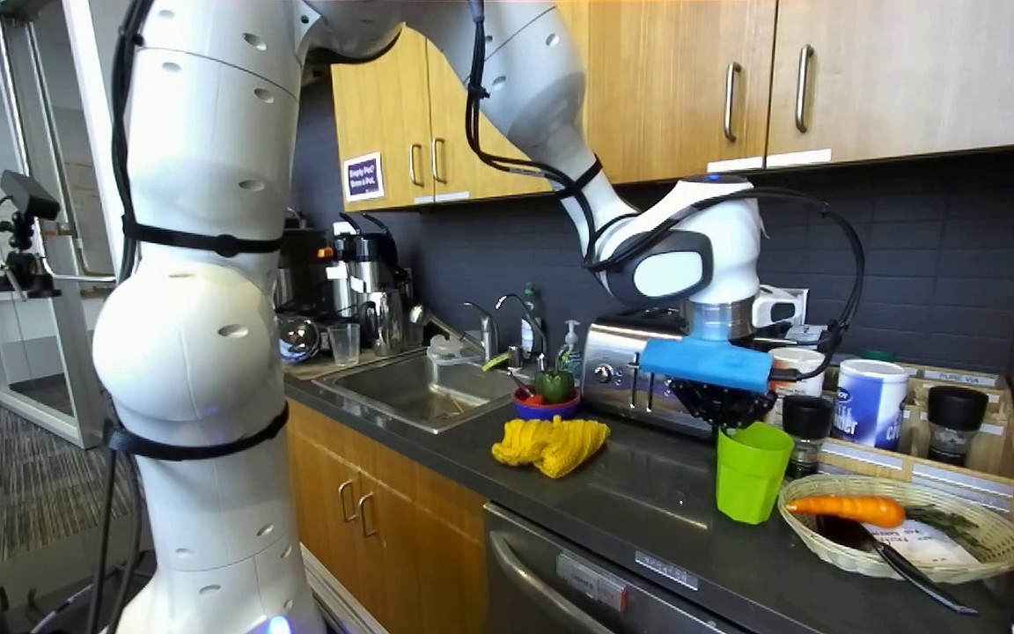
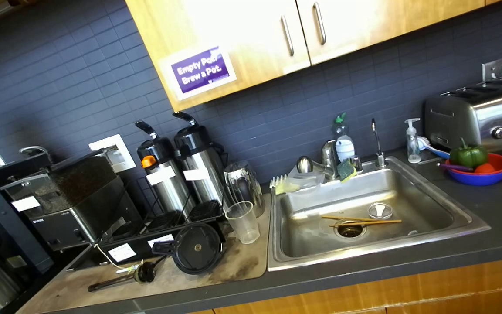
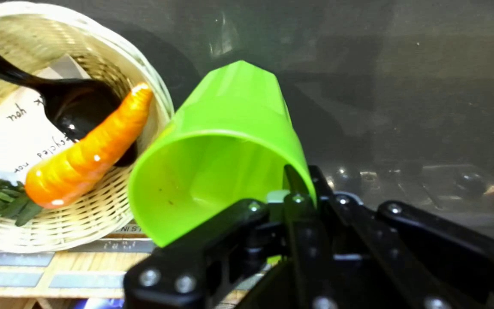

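A bright green cup (image 1: 752, 473) is at the counter's right part in an exterior view. In the wrist view the gripper (image 3: 302, 177) is shut on the rim of the cup (image 3: 230, 107), one finger inside the wall and one outside. The cup's open mouth faces the wrist camera and its inside looks bare apart from small specks. From outside, the black gripper (image 1: 729, 428) reaches down to the cup's rim below a blue-covered mount. Whether the cup's base touches the counter I cannot tell. Beside the cup stands a wicker basket (image 3: 161, 101) holding an orange carrot (image 3: 92, 150) and a black spoon (image 3: 79, 103).
Behind the cup are a pepper grinder (image 1: 806, 424), a blue-and-white canister (image 1: 870, 403) and a wooden organizer (image 1: 1013, 467). A steel toaster (image 1: 604, 370), a yellow cloth (image 1: 551, 445) and a bowl (image 2: 479, 178) with a green pepper lie toward the sink (image 2: 303, 248).
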`<state>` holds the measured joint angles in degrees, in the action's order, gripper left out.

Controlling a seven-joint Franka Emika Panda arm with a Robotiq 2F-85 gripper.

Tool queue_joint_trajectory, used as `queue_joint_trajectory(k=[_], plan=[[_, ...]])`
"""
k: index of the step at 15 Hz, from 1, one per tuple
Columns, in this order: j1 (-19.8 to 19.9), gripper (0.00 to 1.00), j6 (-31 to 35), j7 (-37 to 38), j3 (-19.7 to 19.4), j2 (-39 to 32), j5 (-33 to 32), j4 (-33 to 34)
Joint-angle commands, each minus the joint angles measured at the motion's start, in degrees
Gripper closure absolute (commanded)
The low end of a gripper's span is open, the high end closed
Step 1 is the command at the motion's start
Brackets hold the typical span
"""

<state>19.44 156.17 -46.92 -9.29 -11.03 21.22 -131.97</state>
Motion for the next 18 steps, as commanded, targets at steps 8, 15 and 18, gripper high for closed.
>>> queue_joint_trajectory(k=[8,15,18], plan=[[0.1,0.99,0.1,0.9,0.4,3.5,-0.7,-5.2],[-0.2,0.39,0.0,1.0,0.5,3.6,-0.7,-5.7],[-0.2,0.18,-0.1,1.2,0.5,3.6,-0.9,-5.8]])
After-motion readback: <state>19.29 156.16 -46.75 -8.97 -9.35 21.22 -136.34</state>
